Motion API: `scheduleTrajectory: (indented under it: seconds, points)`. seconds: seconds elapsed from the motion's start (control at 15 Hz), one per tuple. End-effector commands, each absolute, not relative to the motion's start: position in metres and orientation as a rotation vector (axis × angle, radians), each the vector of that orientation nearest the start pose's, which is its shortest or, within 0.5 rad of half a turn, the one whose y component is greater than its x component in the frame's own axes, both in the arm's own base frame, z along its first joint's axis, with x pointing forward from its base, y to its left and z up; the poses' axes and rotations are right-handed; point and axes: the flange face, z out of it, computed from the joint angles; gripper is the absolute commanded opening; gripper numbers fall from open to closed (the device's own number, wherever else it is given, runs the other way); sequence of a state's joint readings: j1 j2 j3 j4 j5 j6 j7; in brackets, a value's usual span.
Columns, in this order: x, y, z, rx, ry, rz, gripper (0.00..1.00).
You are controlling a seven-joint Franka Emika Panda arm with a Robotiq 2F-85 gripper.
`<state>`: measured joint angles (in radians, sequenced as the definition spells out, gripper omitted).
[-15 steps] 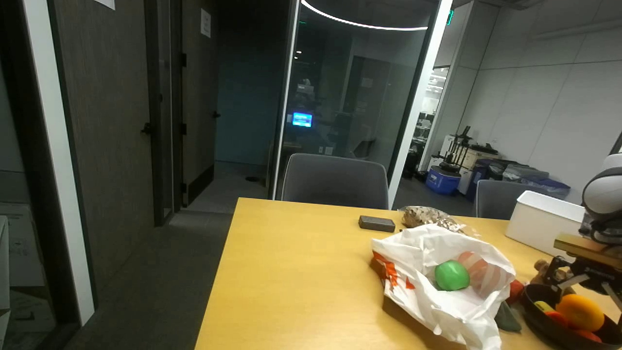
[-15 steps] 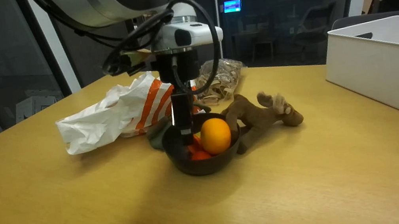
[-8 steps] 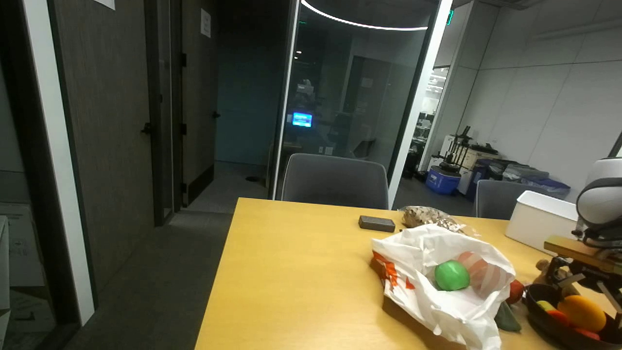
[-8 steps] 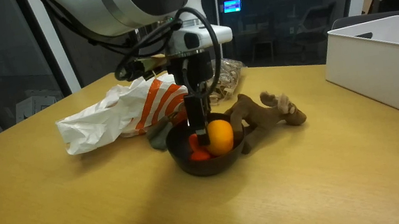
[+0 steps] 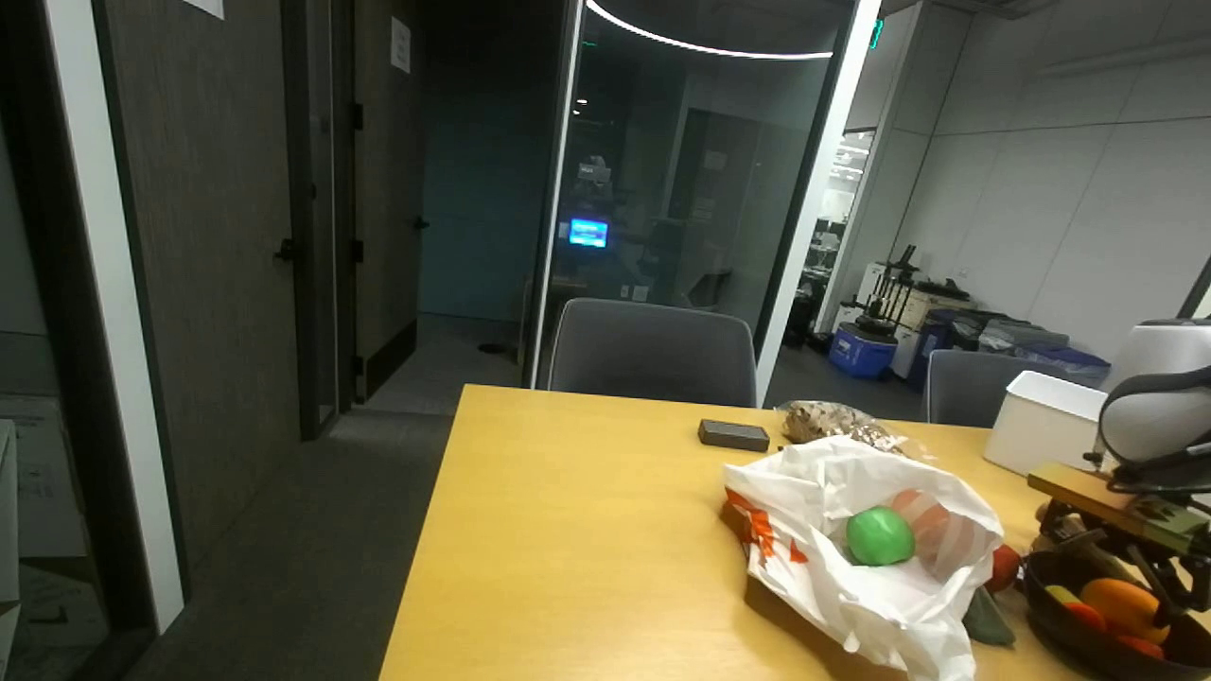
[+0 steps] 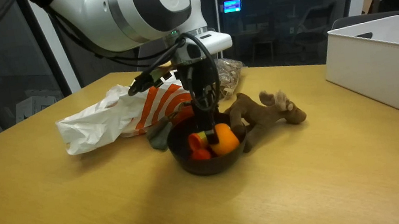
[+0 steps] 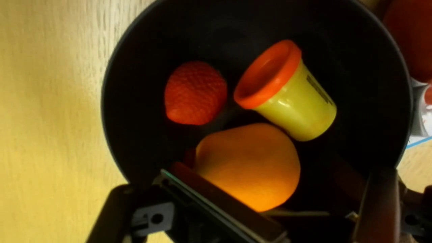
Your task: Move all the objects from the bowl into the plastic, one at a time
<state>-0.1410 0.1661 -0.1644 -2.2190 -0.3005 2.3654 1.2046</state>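
Lower now comes the arm (image 6: 151,7): since half a second ago the gripper (image 7: 293,192) has shifted across the bowl (image 6: 208,168), and the orange fruit (image 7: 251,162) has tipped beside it! Jaws spread wide, nothing held; the fruit lies nearer one finger (image 7: 222,202), and whether they touch I can't tell. Its slightly longer axis slants upper left to lower right in the wrist view, no clear front end. I'd call this lining up the grasp: next, get the fruit between those fingers, close, and lift clear of the rim. Just beside it, the yellow tub (image 7: 298,108) lies tilted on that same slant, red lid (image 7: 268,76) to the upper left, with the bumpy red piece (image 7: 195,92) near. Plush moose (image 6: 262,114) by the bowl's side. Farther off, in an exterior view, the white plastic bag (image 5: 880,605) gapes, a round green object (image 5: 880,535) already inside. Beyond it, a clear packet (image 5: 833,422) rests on the table (image 5: 568,501).
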Motion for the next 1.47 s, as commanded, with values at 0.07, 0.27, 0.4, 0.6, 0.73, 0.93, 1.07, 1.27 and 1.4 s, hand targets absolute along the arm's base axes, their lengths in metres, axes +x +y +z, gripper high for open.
scheduleTrajectory:
  seconds: [0.07,0.27,0.4,0.6,0.73,0.93,1.07,1.27,1.4]
  points:
    - [0.522,-0.164,0.311,-2.685,2.048,-0.215,1.0]
    - [0.523,-0.159,0.306,-2.731,2.052,-0.168,1.0]
    - [0.523,-0.157,0.301,-2.755,2.076,-0.136,1.0]
    - [0.519,-0.157,0.293,-2.769,2.141,-0.052,1.0]
    - [0.519,-0.16,0.292,-2.757,2.183,-0.053,1.0]
    - [0.522,-0.166,0.289,-2.742,2.243,-0.084,1.0]
    - [0.524,-0.17,0.286,-2.732,2.27,-0.091,1.0]
    - [0.524,-0.171,0.279,-2.724,2.28,-0.07,0.66]
    - [0.525,-0.171,0.28,-2.719,2.279,-0.072,0.58]
